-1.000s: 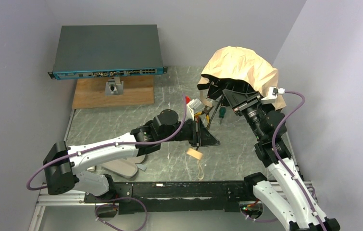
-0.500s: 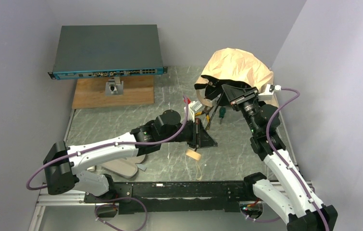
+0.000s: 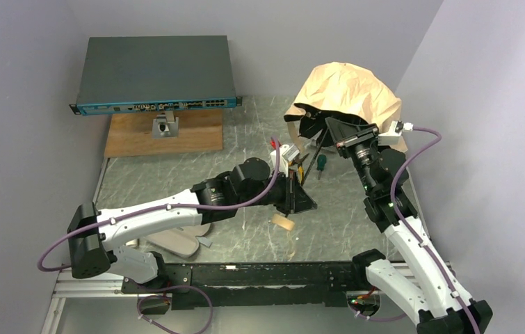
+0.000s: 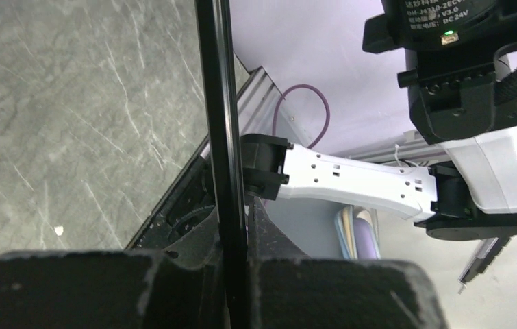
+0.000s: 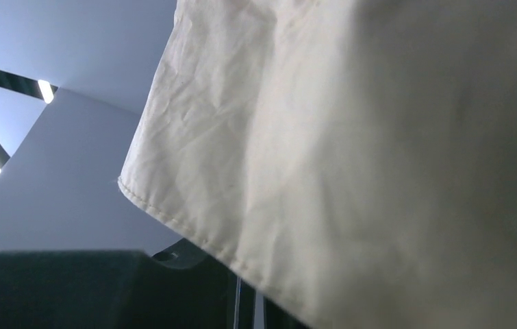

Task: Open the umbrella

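The umbrella's tan canopy [image 3: 348, 92] bulges half spread at the back right, black ribs showing under its rim. Its black shaft [image 4: 220, 130] runs down to the cream handle [image 3: 282, 223] near the table's front. My left gripper [image 3: 295, 198] is shut on that shaft, which stands pinched between the jaws of the left gripper [image 4: 236, 236] in its wrist view. My right gripper [image 3: 313, 128] reaches under the canopy's front rim. In the right wrist view the canopy [image 5: 379, 151] fills the middle and right of the frame. It hides the tips of the right gripper [image 5: 248, 305], whose dark fingers [image 5: 173, 281] stand close together.
A pale pink case [image 3: 176, 242] lies by the left arm's base. A green-handled screwdriver [image 3: 321, 163] and other small tools lie between the arms. A network switch [image 3: 155, 69] rests on a wooden board [image 3: 165, 133] at the back left. Walls close in on both sides.
The left gripper has stayed nearly in place on the shaft. The right gripper has shifted a little under the canopy, and the canopy has settled slightly back and up.
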Motion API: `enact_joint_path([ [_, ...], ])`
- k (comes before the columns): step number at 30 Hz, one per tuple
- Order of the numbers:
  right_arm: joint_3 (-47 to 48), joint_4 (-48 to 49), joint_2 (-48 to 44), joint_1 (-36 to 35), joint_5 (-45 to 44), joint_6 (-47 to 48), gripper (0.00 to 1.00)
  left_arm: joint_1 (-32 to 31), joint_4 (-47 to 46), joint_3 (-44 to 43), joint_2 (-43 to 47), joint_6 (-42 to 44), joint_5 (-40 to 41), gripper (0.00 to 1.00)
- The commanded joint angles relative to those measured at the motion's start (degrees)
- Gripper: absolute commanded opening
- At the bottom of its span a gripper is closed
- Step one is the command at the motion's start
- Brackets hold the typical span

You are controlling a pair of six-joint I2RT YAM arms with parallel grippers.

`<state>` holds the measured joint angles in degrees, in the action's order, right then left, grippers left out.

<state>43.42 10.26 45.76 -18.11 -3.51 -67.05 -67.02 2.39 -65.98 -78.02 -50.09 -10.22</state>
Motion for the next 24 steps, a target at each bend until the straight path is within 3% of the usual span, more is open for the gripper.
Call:
enact_joint_path([
  [1, 4.01, -0.90, 2.02, 1.39, -18.57, 3.08, 0.00, -5.39, -3.76, -5.89, 1.41, 9.31, -3.32, 0.00],
  [8, 6.38, 8.98, 6.41, 1.42, -31.22, 6.49, 0.00, -9.13, 2.79, -9.43, 0.28, 13.39, -1.14, 0.00],
  [24, 15.94, 26.38, 15.52, 1.85, -42.86, 21.71, 0.00, -15.26, 10.03, -9.63, -0.17, 18.33, 1.17, 0.00],
])
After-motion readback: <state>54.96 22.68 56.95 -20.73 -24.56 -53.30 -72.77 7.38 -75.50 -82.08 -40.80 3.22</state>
